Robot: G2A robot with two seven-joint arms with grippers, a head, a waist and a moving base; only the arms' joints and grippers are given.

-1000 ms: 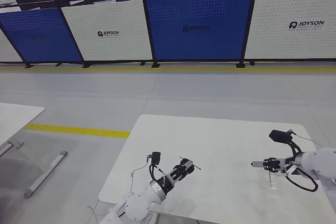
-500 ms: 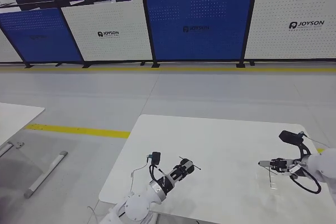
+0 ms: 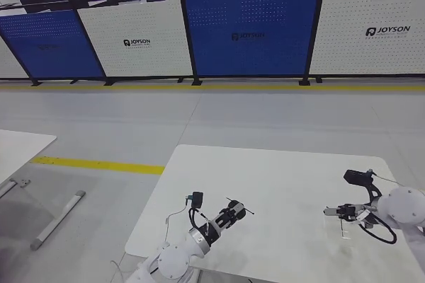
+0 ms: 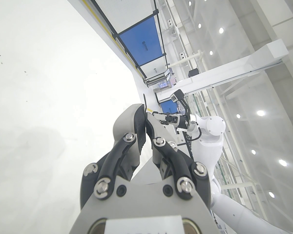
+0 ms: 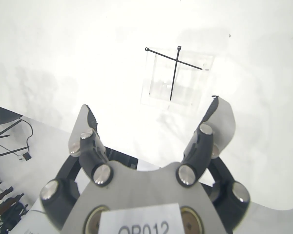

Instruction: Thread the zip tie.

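My left gripper [image 3: 235,208] sits near the table's front left, shut on a thin black zip tie [image 3: 248,209]. In the left wrist view the tie's end [image 4: 144,99] sticks out past the closed fingertips [image 4: 139,119]. My right gripper [image 5: 152,110] hovers open over the table's right side, with nothing between its fingers. Just beyond it two more black zip ties [image 5: 177,60] lie crossed on a clear square tray [image 5: 195,83]. In the top view the right gripper [image 3: 330,211] is over the back edge of that tray [image 3: 346,228].
The white table [image 3: 283,177] is bare between the two arms. Its front edge runs close behind both grippers. Blue and white panels [image 3: 248,35] stand far off across the floor, and another white table [image 3: 14,148] is at the left.
The right arm shifted a little to the right, then came back left and slightly lower over the tray. The left arm and its zip tie stayed still.
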